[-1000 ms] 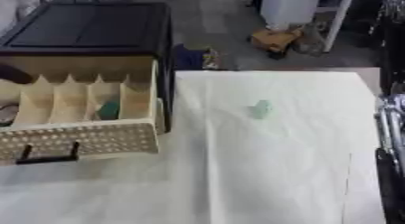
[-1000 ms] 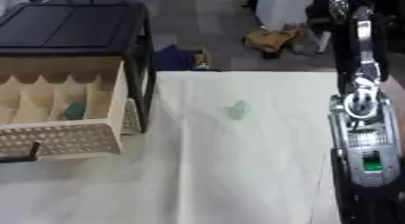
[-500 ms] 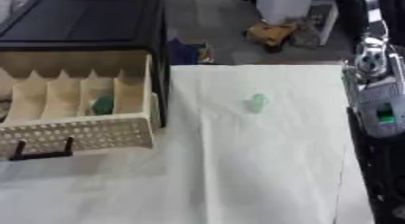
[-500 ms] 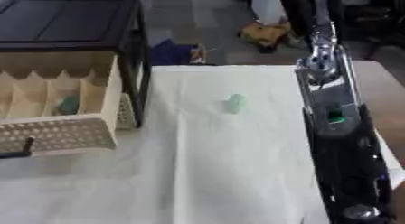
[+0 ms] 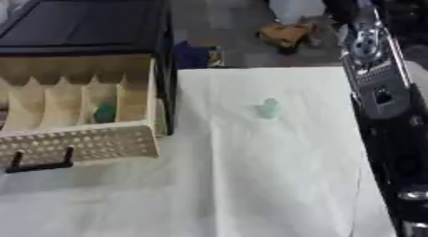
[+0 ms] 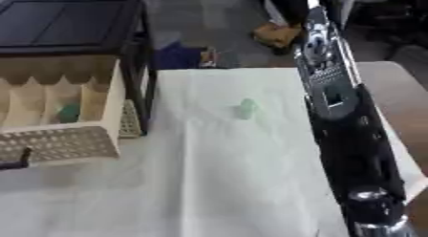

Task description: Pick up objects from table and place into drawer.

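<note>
Hand seen atop right arm (image 6: 347,135); blurred green object (image 5: 269,108) on cloth (image 5: 276,174).

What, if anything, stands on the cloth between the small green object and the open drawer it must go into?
Nothing visible does. The small green object lies alone on the white cloth, and the stretch from it to the open drawer is bare. One green item already sits in a drawer compartment.

The black and silver right arm (image 6: 343,131) is running off the frame's bottom edge, its hand showing at the top, beside the small blurred pale green object (image 5: 269,108).
</note>
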